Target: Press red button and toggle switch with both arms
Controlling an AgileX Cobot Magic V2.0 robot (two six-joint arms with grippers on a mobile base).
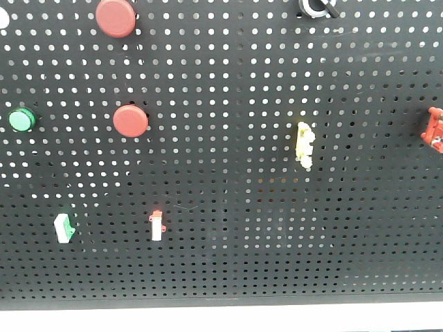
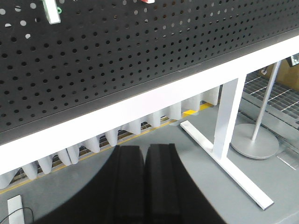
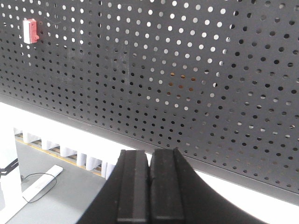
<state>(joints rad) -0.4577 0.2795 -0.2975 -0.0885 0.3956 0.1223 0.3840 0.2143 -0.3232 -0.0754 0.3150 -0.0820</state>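
Two round red buttons are mounted on the black pegboard (image 1: 228, 263) in the front view: a larger red button (image 1: 115, 17) at the top left and a smaller red button (image 1: 131, 120) below it. At the top edge, partly cut off, is the toggle switch (image 1: 318, 7), a black knob in a silver ring. Neither gripper shows in the front view. In its wrist view my left gripper (image 2: 145, 148) is shut and empty, below the board's white lower rail (image 2: 140, 105). The right gripper (image 3: 150, 151) is likewise shut on nothing, low in front of the board.
Also on the board: a green button (image 1: 21, 119), a yellow upright switch (image 1: 304, 144), a white switch with a red top (image 1: 157, 225) (image 3: 31, 31), a white-green switch (image 1: 64, 228) (image 2: 51, 11) and a red part (image 1: 435, 128) at the right edge. A white frame leg (image 2: 224, 126) stands below.
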